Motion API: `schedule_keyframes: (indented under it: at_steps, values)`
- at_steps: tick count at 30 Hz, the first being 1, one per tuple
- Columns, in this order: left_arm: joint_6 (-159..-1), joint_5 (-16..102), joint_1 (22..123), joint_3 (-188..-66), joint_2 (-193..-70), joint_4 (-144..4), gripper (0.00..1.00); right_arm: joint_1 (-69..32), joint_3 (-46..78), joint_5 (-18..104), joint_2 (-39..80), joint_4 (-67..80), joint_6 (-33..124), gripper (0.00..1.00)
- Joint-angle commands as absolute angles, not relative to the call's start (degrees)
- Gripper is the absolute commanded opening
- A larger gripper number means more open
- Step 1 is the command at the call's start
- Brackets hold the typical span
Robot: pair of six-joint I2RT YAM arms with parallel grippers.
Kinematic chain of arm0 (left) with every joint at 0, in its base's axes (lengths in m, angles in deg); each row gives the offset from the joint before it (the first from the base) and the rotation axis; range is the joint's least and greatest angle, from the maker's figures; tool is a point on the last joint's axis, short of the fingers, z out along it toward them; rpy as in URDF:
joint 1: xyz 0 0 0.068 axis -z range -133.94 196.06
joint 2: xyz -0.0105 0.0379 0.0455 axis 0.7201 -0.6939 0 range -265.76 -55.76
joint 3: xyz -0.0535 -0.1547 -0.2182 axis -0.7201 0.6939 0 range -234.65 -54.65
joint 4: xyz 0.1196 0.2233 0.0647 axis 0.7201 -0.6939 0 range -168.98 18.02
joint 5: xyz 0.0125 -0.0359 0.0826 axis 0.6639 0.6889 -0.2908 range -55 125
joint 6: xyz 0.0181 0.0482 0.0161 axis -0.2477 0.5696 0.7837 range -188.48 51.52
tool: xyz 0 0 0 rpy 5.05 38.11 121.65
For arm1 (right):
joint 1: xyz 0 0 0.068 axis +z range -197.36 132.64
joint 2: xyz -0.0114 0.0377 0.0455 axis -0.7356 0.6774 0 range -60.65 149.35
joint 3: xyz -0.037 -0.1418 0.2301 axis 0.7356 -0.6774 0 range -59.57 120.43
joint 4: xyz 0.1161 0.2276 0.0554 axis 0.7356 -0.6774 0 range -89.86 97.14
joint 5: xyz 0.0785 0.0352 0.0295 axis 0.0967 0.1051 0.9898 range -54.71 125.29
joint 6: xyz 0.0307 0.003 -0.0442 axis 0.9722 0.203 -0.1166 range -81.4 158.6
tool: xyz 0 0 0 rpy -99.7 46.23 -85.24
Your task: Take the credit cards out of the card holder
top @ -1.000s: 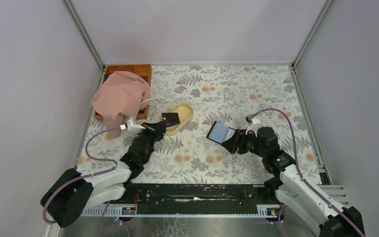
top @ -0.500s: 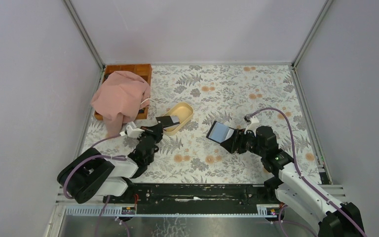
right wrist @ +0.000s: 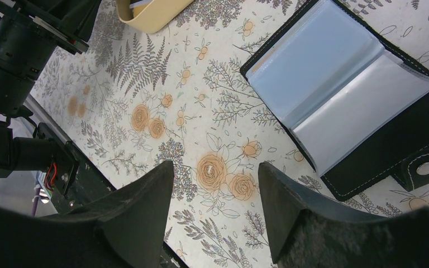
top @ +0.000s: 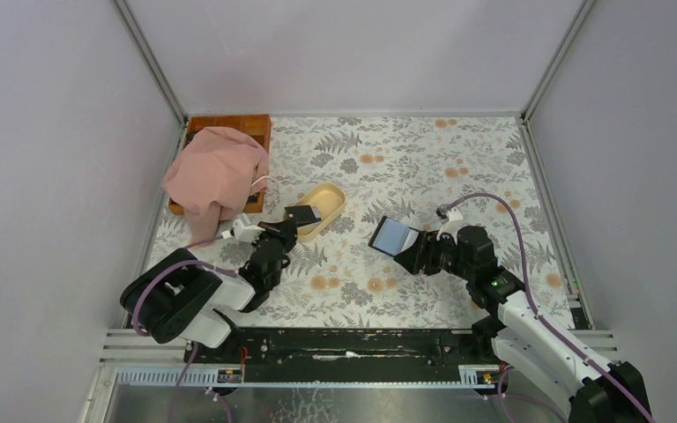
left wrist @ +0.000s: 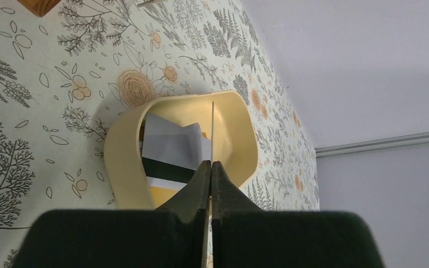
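My left gripper [top: 287, 227] is shut on a thin black credit card [top: 302, 214] and holds it over the near end of the beige oval dish [top: 330, 199]. In the left wrist view the card [left wrist: 213, 131] shows edge-on between my closed fingers [left wrist: 200, 184]. Another card [left wrist: 170, 149], grey-white with a black stripe, lies in the dish [left wrist: 122, 159]. The black card holder [top: 394, 236] lies open, blue-grey inside. In the right wrist view it [right wrist: 341, 92] is up and right of my right gripper [right wrist: 215, 167], which is open and empty above the floral table.
A pink cloth [top: 216, 172] is draped over a wooden tray [top: 249, 123] at the back left. Grey walls close in the table on three sides. The left arm's black links [right wrist: 17, 50] show at the left of the right wrist view.
The left arm has folded back toward its base, and the held card has stayed over the near end of the dish. The right arm and the open holder have barely moved.
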State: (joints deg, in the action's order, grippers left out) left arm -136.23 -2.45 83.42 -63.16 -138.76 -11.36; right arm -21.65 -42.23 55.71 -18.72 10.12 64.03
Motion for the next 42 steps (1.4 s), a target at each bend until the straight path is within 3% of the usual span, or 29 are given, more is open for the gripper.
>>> schedule_keyframes:
  at_steps: [1,4,16,17,19,22,33,42]
  values:
    - [-137.6,-3.7,83.6,-64.2,-140.5,-9.2,0.0,-21.6,-42.0,55.2,-19.0,12.0,63.2,0.64]
    - [-138.6,-3.8,83.6,-64.4,-141.9,-9.0,0.0,-21.7,-42.0,55.2,-18.9,11.8,63.1,0.64]
    - [-139.3,-2.8,83.7,-63.9,-145.3,-6.0,0.17,-21.6,-42.0,55.0,-18.9,11.6,63.2,0.64]
    - [-138.8,-3.2,83.7,-64.0,-144.5,-7.2,0.2,-21.7,-42.1,55.0,-18.9,11.8,63.2,0.64]
    - [-139.0,-3.7,83.6,-63.6,-142.9,-9.8,0.35,-21.7,-42.2,55.2,-18.7,12.0,63.3,0.64]
    - [-139.4,-4.5,83.6,-62.7,-140.2,-12.6,0.43,-21.7,-42.2,55.4,-18.4,12.4,63.3,0.64]
    - [-143.0,-8.6,83.7,-62.6,-126.8,-36.7,0.41,-21.7,-42.3,55.6,-18.7,12.6,63.4,0.64]
    - [-138.9,-5.9,84.5,-65.6,-127.7,-39.9,0.37,-21.6,-42.4,56.4,-17.5,13.7,63.7,0.64]
